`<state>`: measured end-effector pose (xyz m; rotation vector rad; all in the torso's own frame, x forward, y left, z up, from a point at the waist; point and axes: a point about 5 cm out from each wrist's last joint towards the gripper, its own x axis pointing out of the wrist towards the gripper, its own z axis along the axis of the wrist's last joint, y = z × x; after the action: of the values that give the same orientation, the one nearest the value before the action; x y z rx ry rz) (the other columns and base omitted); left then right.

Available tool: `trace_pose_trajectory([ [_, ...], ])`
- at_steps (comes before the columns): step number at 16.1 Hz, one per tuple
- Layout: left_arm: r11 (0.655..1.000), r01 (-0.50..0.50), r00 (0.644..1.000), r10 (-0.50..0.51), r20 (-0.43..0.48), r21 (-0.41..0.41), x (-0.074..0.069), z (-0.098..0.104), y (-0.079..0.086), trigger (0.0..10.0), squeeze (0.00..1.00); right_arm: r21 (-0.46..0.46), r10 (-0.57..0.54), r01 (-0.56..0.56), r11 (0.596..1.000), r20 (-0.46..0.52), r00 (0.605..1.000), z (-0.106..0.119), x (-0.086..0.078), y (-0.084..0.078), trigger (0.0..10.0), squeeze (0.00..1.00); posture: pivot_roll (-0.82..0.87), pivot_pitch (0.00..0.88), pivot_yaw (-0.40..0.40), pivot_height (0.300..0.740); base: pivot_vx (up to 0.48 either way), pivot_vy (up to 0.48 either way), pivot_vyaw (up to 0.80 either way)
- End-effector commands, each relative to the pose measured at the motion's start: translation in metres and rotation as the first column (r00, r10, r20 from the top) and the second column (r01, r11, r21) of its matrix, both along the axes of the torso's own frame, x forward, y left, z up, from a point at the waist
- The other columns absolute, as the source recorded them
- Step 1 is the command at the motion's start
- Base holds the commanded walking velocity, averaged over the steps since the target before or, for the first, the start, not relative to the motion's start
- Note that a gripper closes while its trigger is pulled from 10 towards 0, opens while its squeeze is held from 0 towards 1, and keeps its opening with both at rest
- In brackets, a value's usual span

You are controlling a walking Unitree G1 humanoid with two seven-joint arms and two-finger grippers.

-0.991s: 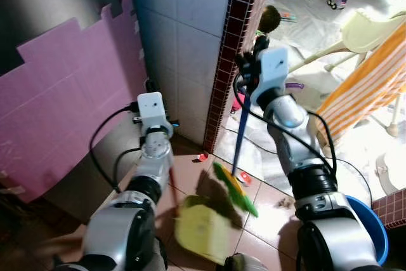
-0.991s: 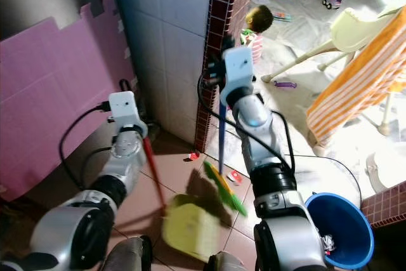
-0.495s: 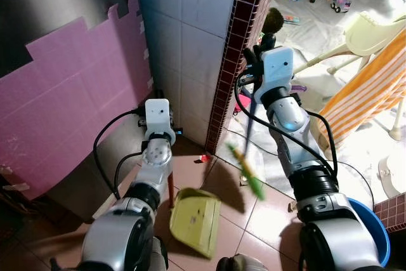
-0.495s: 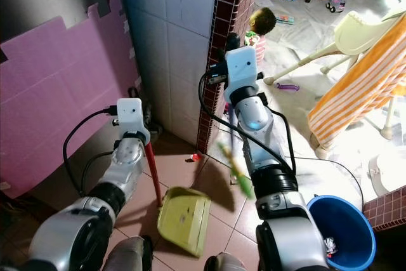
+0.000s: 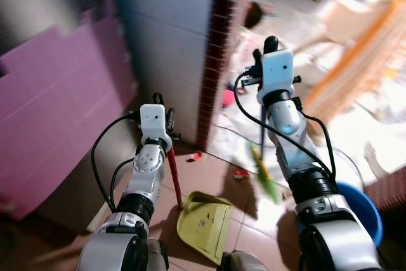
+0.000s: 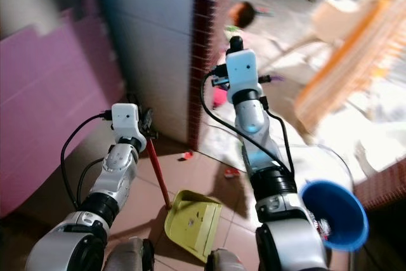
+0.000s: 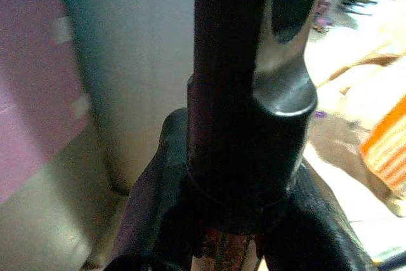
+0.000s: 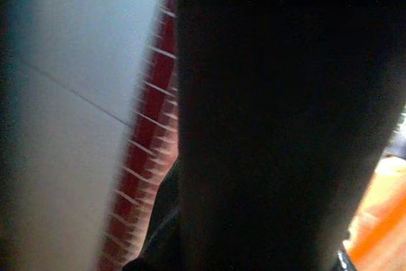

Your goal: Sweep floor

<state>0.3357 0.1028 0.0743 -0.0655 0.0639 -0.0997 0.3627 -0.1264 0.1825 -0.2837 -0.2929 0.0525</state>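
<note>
**Both tools in hand, wall corner dead ahead**

Frames are motion-blurred. Largest obstacle: grey tiled wall (image 5: 168, 36) straight ahead, ending in a dark red brick-tile edge (image 5: 216, 49) that runs down to the floor. Pink foam mat panel (image 5: 44, 112) leans against the wall on the left. Right of the brick edge the room opens out, bright and cluttered: orange striped fabric (image 6: 342, 61), a pale chair (image 5: 346, 17), toys further back, and a person sitting on the floor (image 6: 236, 17) behind the right arm. Blue bucket (image 6: 334, 214) sits just beside the right elbow, close.

Open floor: brown tiles (image 5: 209, 172) between the two arms, with small red scraps (image 5: 240, 173) near the brick edge.

Left gripper (image 5: 166, 120) is clenched around the red handle (image 5: 172, 176) of the yellow dustpan (image 5: 204, 223); the pan rests on the tiles in front of the robot. Right gripper (image 5: 266, 52) is raised high, grasping the blue broom handle (image 5: 262, 128); the green broom head (image 5: 263, 176) hangs blurred over the tiles right of the dustpan, apart from it.
</note>
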Motion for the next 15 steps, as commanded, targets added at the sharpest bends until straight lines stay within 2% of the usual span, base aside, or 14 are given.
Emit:
trace_pose_trajectory([
  [1,1.0,0.021,1.0,-0.021,0.022,-0.002,0.001,0.006,-0.004,10.0,0.0,-0.039,-0.025,0.027,0.999,0.041,0.999,0.009,0.002,-0.005,10.0,0.0,-0.03,0.045,-0.047,0.74,0.0,0.0,-0.8],
  [4,0.999,0.039,0.999,-0.039,0.024,-0.005,0.002,0.01,-0.007,10.0,0.0,-0.051,-0.046,0.048,0.998,0.028,0.999,0.007,0.004,-0.007,10.0,0.0,-0.03,0.043,-0.044,0.74,0.0,0.0,-0.69],
  [5,0.999,0.042,0.999,-0.042,0.025,-0.006,0.002,0.011,-0.007,10.0,0.0,-0.047,-0.053,0.055,0.997,0.028,0.998,0.006,0.004,-0.008,10.0,0.0,-0.03,0.043,-0.043,0.74,0.0,0.0,0.0],
  [9,0.996,-0.058,0.996,0.054,0.065,0.067,0.006,0.018,0.01,10.0,0.0,-0.024,-0.034,0.034,0.999,-0.016,0.999,-0.004,0.003,-0.005,10.0,0.0,-0.02,0.041,-0.042,0.74,0.0,0.0,0.0],
  [11,0.981,-0.171,0.982,0.162,0.097,0.094,0.008,0.024,0.027,10.0,0.0,0.072,0.119,-0.116,0.991,-0.031,0.992,-0.005,0.001,0.011,10.0,0.0,-0.02,0.041,-0.041,0.74,0.0,0.0,0.0],
  [14,0.934,-0.333,0.938,0.315,0.142,0.13,0.008,0.031,0.053,10.0,0.0,0.113,0.287,-0.287,0.951,0.015,0.958,0.001,-0.006,0.027,10.0,0.0,-0.01,0.044,-0.043,0.74,0.0,0.0,0.0],
  [15,0.931,-0.342,0.935,0.323,0.145,0.127,0.008,0.032,0.055,10.0,0.0,0.112,0.303,-0.303,0.946,0.018,0.953,0.002,-0.006,0.029,10.0,0.0,-0.01,0.044,-0.043,0.74,0.0,0.0,0.0],
])
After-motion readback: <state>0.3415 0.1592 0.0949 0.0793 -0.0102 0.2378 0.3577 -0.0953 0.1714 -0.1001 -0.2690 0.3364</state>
